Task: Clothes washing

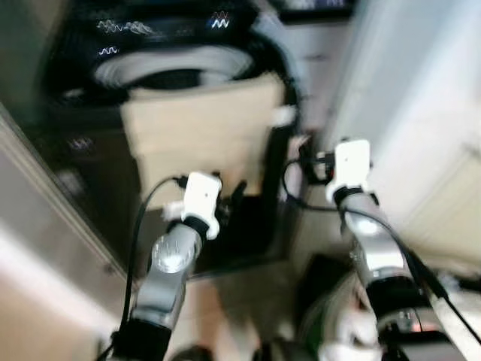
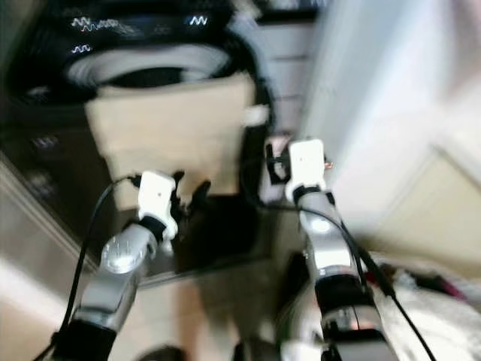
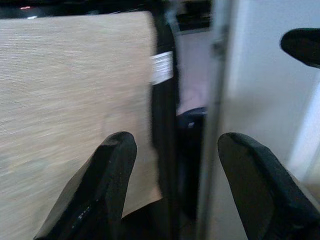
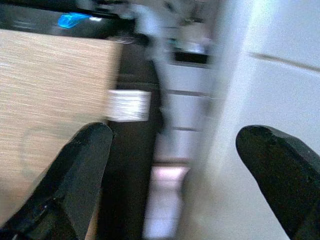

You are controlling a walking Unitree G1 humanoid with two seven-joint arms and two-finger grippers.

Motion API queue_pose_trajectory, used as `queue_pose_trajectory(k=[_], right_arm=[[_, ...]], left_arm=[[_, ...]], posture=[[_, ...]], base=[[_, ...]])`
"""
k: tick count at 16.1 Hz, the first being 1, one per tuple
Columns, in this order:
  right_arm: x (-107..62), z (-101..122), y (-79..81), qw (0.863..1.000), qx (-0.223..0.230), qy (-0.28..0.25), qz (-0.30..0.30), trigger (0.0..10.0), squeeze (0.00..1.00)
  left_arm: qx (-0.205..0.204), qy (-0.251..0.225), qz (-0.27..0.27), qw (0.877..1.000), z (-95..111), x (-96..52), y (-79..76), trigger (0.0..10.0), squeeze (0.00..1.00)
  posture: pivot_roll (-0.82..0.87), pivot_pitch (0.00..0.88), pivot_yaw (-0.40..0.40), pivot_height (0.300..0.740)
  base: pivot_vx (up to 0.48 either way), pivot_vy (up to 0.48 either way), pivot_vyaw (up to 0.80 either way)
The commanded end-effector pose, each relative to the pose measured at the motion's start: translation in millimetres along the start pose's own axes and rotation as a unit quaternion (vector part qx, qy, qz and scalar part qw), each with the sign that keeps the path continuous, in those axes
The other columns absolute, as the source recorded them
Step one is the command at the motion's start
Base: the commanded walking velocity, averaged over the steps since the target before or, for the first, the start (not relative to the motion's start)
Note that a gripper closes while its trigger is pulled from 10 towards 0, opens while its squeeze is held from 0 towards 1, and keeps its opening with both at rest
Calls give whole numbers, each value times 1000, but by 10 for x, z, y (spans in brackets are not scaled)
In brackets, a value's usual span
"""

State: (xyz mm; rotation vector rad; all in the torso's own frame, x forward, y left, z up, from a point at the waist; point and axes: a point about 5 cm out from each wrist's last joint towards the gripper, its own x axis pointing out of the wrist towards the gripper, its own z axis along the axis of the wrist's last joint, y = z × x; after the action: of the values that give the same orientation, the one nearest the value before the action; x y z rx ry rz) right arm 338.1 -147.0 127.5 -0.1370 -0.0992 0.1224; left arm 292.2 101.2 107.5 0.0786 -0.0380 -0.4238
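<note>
A black top-loading washing machine (image 1: 83, 158) stands ahead, its round drum opening (image 1: 173, 71) facing up. A beige cloth (image 1: 203, 135) with a small white tag (image 1: 283, 115) hangs from the opening down the machine's front. My left gripper (image 3: 172, 142) is raised just before the cloth's lower right corner, open and holding nothing. My right gripper (image 4: 175, 135) is up beside the cloth's right edge near the tag, open wide and also empty. The head views are blurred.
A white cabinet or door (image 1: 406, 113) rises close on the right. Pale laundry (image 2: 428, 301) lies low at the right by my right arm. A grey surface (image 1: 45, 226) runs along the left.
</note>
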Motion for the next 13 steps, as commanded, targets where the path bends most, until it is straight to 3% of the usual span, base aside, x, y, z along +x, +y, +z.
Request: queue_pose_trajectory(k=[1, 3, 6, 8, 11, 13], right_arm=[[22, 33, 53, 1000, 2, -8, 9, 10000, 35], [32, 36, 40, 1000, -3, -7, 5, 10000, 12], [58, 77, 37, 1000, -12, -19, 5, 10000, 24], [71, 62, 53, 1000, -10, -11, 6, 10000, 51], [71, 59, 59, 1000, -7, -11, 10, 10000, 59], [64, 52, 66, 1000, -6, -12, 13, 10000, 86]], left_arm=[[14, 9, 13, 1000, -31, -20, 91, 10000, 0], [32, 15, 26, 999, -59, -31, 172, 10000, 0], [25, 19, 17, 999, -58, -20, 167, 10000, 0], [9, 24, 5, 1000, -81, -20, 155, 10000, 0], [22, 19, 5, 1000, -76, -9, 153, 10000, 0], [34, 15, 9, 999, -54, 12, 160, 10000, 0]], posture=[[-121, 0, 1, 705], [-123, 0, 2, 705], [-121, 0, 5, 705], [-121, 0, 4, 705], [-124, 0, 4, 705], [-127, 0, 7, 705]], base=[[0, 0, -587], [0, 0, -281], [0, 0, 0], [0, 472, -247], [0, 477, -563], [0, 0, -553]])
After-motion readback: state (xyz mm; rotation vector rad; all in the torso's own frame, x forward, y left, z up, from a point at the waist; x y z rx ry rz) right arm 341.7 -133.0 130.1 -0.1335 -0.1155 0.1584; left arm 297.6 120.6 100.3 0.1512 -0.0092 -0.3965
